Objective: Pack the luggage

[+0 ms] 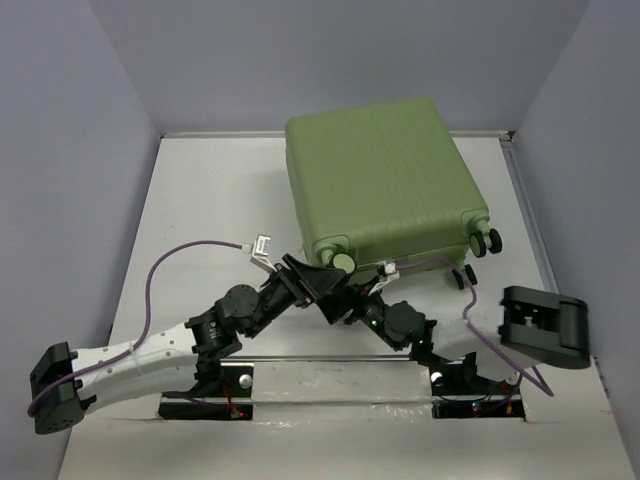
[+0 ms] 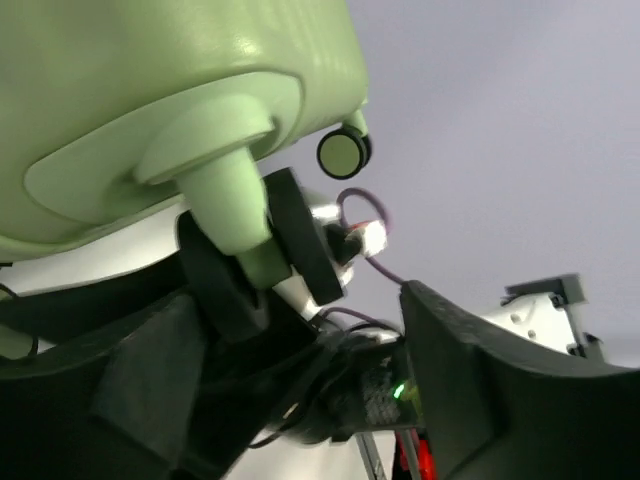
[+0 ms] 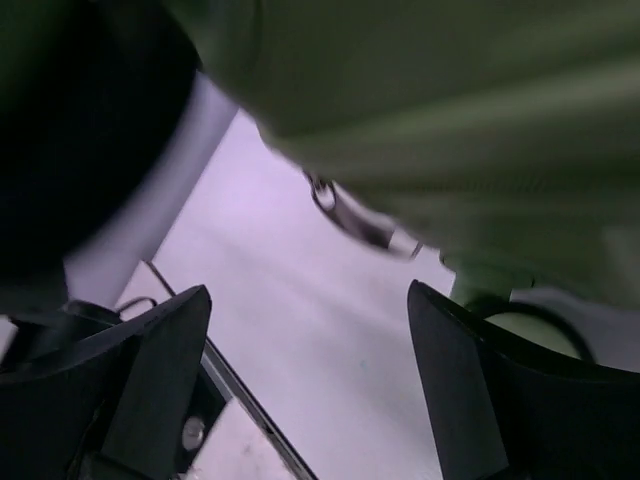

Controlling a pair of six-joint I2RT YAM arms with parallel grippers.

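A white tabletop (image 1: 200, 200) sits between lavender walls. One light-green luggage (image 1: 380, 180) lies closed and flat at the far edge, right of centre. Two arms meet at its near side. The left gripper (image 2: 300, 300) has its fingers spread around one black wheel (image 2: 300, 245). The right gripper (image 3: 308, 290) also has its fingers spread, with nothing between them.

Pale table (image 1: 200, 200) below, off-white and matte, boxed in on three sides. Back wall (image 1: 340, 60), left wall (image 1: 60, 180) and right wall (image 1: 600, 150) share the same flat lavender-grey (plain painted panels, by the look). A low rim (image 1: 528, 215) runs along the table's right edge, possibly metal. The light is soft and even, the shadows faint.
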